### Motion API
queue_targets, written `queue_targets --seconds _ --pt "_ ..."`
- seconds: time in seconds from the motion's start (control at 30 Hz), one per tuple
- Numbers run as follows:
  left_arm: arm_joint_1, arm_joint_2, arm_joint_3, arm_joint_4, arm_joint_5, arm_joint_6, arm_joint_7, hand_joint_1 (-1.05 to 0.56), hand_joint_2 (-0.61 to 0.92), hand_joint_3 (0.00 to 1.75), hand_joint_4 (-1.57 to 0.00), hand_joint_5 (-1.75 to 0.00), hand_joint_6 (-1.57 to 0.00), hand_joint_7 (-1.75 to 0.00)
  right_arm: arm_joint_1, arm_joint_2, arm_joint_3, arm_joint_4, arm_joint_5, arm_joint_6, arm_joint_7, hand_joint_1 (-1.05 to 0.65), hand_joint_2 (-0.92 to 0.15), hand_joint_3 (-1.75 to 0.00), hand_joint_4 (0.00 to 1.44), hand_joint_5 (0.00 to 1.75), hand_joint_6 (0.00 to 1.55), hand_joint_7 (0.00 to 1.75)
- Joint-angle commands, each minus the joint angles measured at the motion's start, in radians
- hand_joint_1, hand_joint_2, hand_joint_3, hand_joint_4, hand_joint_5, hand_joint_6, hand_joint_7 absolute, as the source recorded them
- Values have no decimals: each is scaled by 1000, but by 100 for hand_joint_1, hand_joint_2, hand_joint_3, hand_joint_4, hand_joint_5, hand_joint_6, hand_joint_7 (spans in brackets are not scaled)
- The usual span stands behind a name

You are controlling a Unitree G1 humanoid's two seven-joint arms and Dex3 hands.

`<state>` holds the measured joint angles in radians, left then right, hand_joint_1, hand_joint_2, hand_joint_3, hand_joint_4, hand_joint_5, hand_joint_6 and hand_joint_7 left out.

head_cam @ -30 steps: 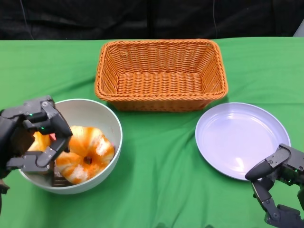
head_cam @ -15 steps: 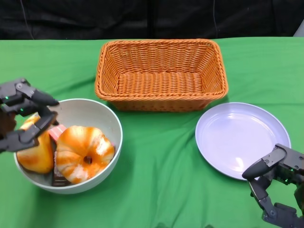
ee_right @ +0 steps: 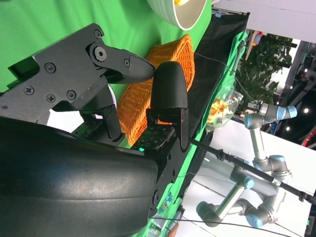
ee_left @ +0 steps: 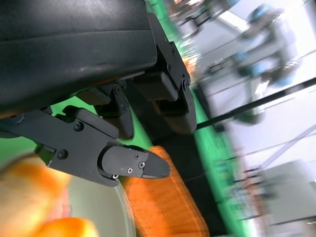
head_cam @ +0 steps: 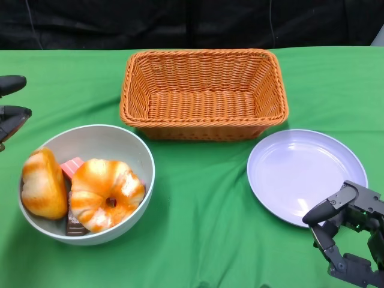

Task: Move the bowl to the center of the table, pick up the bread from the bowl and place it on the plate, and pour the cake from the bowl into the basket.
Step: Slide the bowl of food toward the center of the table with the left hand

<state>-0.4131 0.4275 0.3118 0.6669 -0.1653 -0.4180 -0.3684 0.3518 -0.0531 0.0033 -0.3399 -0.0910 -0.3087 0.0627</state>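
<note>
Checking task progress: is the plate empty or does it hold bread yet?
Empty. The plate shows only bare surface; both breads sit in the bowl.

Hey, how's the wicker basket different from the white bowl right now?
The basket is rectangular, woven and orange; the bowl is round, smooth and white. The basket holds nothing, while the bowl holds two glazed orange breads and a pink and brown piece of cake. The basket sits at the back middle of the green table; the bowl sits nearer, to the left. Both stand upright, untouched by either hand.
</note>
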Motion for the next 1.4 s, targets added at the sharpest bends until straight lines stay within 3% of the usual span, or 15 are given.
queue_targets --seconds 0.03,0.33,0.57,0.97,1.1,1.27,1.4 --pt "-36 70 -42 47 51 69 -14 -71 92 40 -41 -8 -43 0 -8 -4 0 5 6 -10 -4 -24 -60 -81 84 155 79 119" --pt "-184 112 -100 291 70 265 -89 -75 92 55 -14 0 -20 0 -18 0 4 30 3 -27 -7 -22 -60 -81 81 156 79 119" --pt "-265 110 -131 430 101 376 -82 -80 92 60 -13 0 -17 0 -20 3 9 33 -2 -24 -10 -23 -62 -79 78 155 78 119" --pt "-325 107 -165 470 114 559 -154 -78 92 67 -3 0 -5 0 -34 4 13 53 -1 -34 -10 -24 -64 -74 77 155 76 122" --pt "-366 117 -159 490 95 717 -211 -77 92 67 0 0 0 0 -34 8 19 49 2 -30 -10 -25 -65 -73 77 155 76 122" --pt "-365 118 -158 479 97 738 -220 -77 92 68 0 0 0 0 -34 7 20 49 3 -30 -11 -25 -65 -72 77 155 76 122" --pt "-383 117 -176 451 83 849 -337 -77 92 68 0 0 0 0 -36 9 25 53 -3 -36 -14 -28 -65 -71 78 155 76 123"
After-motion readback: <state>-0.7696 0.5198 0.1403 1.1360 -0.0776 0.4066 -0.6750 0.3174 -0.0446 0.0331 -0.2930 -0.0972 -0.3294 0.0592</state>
